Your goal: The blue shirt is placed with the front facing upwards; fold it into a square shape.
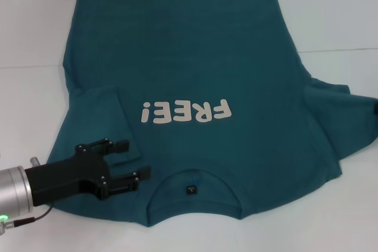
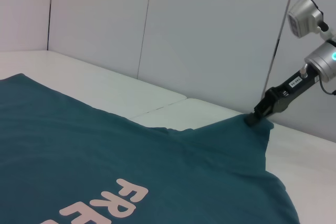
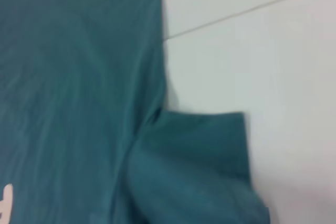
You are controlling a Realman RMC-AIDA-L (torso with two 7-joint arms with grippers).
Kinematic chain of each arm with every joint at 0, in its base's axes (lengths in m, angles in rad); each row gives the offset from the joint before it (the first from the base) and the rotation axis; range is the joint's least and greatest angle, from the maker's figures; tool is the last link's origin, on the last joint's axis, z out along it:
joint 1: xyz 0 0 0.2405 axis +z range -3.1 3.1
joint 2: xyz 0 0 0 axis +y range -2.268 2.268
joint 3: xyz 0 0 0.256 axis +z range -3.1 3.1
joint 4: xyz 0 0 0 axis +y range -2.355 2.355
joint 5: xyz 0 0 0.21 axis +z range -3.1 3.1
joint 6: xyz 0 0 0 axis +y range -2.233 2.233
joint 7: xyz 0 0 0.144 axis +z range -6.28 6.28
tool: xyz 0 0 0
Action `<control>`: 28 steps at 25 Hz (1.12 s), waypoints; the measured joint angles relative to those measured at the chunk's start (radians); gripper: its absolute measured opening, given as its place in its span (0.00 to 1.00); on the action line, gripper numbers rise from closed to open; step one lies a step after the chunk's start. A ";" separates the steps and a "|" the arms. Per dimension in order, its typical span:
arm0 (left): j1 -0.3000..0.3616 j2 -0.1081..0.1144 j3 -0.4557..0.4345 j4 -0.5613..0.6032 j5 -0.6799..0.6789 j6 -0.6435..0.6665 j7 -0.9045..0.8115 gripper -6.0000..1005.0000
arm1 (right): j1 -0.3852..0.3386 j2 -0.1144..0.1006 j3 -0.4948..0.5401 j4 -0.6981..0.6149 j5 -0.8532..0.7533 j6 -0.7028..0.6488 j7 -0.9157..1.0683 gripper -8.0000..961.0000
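- I see the blue shirt [image 1: 201, 81] lying flat on the white table [image 1: 331, 16], front up, collar [image 1: 192, 190] toward the robot, hem at the far edge.
- White "FREE!" lettering [image 1: 186, 111] reads upside down from the head camera. A small dark tag [image 1: 191, 190] sits inside the round collar.
- Sleeve on the robot's left [image 1: 103, 119] is folded in over the body of the shirt. Its straight edge runs just beside the "!" of the print.
- Left gripper [image 1: 135, 160] hovers over the shoulder area on that side, between the folded sleeve and the collar. Fingers are spread apart with nothing between them; I log it as released.
- Sleeve on the robot's right [image 1: 345, 116] is stretched outward with its outer end lifted off the table, not folded.
- Right gripper [image 2: 255, 119]: in the left wrist view its dark tip meets the outer corner of that sleeve, and the cloth rises to a small peak there. From the head camera only a dark speck shows at the frame's right edge.
- The right gripper is clenched on the cloth, not merely touching it.
- Right wrist view shows the sleeve [image 3: 199, 156] against the white table surface, with a table seam [image 3: 247, 9] beyond it.
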 joint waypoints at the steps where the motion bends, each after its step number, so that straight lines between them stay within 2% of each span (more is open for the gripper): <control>1: 0.000 0.000 0.000 0.000 0.000 0.001 0.000 0.82 | 0.001 -0.003 0.000 0.000 0.000 0.002 0.000 0.04; 10: 0.000 0.001 0.000 -0.001 0.000 0.005 -0.003 0.82 | 0.016 -0.022 0.000 -0.002 0.000 0.012 0.000 0.04; 17: 0.000 0.000 -0.010 -0.003 0.000 0.019 -0.002 0.82 | 0.018 -0.023 0.004 -0.012 0.006 -0.001 0.000 0.04; 24: 0.009 0.000 -0.036 -0.003 0.000 0.033 0.000 0.82 | 0.020 -0.014 0.004 -0.022 0.007 -0.022 -0.006 0.04; 28: 0.012 -0.001 -0.055 -0.002 0.000 0.045 0.011 0.82 | 0.019 0.001 0.004 -0.079 0.008 -0.050 -0.003 0.04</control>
